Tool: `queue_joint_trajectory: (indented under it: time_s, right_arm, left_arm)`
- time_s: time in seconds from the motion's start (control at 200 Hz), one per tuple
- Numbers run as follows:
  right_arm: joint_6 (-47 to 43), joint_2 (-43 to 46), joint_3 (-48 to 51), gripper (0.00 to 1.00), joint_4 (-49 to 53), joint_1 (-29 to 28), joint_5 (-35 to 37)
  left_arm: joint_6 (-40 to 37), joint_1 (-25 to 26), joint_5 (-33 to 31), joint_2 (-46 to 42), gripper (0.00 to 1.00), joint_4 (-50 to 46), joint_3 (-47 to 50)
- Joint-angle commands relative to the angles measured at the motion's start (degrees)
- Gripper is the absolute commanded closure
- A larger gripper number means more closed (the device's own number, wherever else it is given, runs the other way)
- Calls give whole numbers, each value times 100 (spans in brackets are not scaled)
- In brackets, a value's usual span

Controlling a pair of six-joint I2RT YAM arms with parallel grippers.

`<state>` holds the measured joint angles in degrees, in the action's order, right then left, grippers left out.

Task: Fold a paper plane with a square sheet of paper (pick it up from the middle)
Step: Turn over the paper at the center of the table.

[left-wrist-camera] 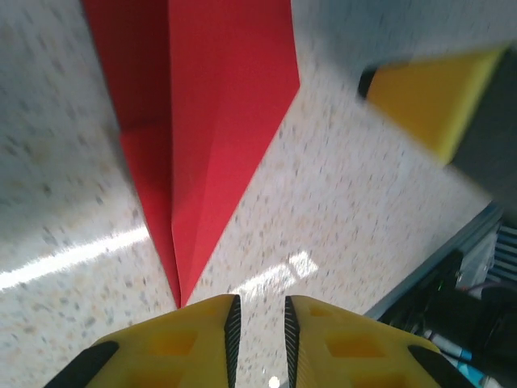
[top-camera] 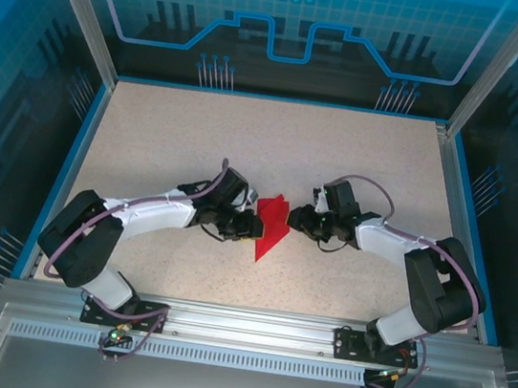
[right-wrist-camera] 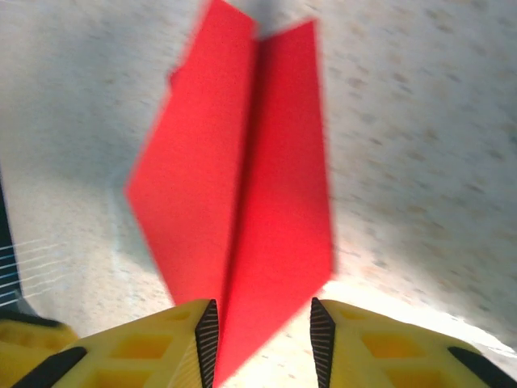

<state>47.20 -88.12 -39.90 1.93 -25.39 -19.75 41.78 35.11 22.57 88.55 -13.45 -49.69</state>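
Now, red paper (top-camera: 272, 227) — tip nearward, axis fwd-back

I'm looking down at 1 speckled beige table (top-camera: 152, 131) that is carrying just 1 thing. A folded red paper (top-camera: 272, 227) is lying near its middle, creased lengthwise, its sharp point aiming toward the near edge.

The top camera sits above and behind my arms, looking down on the whole table (top-camera: 151, 140), near edge at the bottom; each wrist camera looks out low and close over the surface, past my left gripper (left-wrist-camera: 258, 311) or my right gripper (right-wrist-camera: 260, 319); all three share the red paper (top-camera: 271, 227) near the table's middle.
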Motion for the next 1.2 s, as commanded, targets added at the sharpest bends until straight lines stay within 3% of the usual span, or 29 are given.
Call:
queue_joint_trajectory:
  time_s: [0.0, 0.58, 0.845, 1.195]
  right_arm:
    - [196, -12, 198, 61, -46, -10, -152]
    - [557, -668, 133, 60, -750, -129, -380]
    - [787, -781, 90, 61, -1023, -133, -464]
    - [1038, -894, -50, 60, -1145, -91, -570]
  left_arm:
    - [-167, -162, -122, 153, 76, -189, -266]
    - [-267, -167, -233, 1363, 78, -186, -949]
    - [-288, -170, -530, 1505, 78, -429, -918]
    - [-346, -165, -407, 1622, 77, -404, -962]
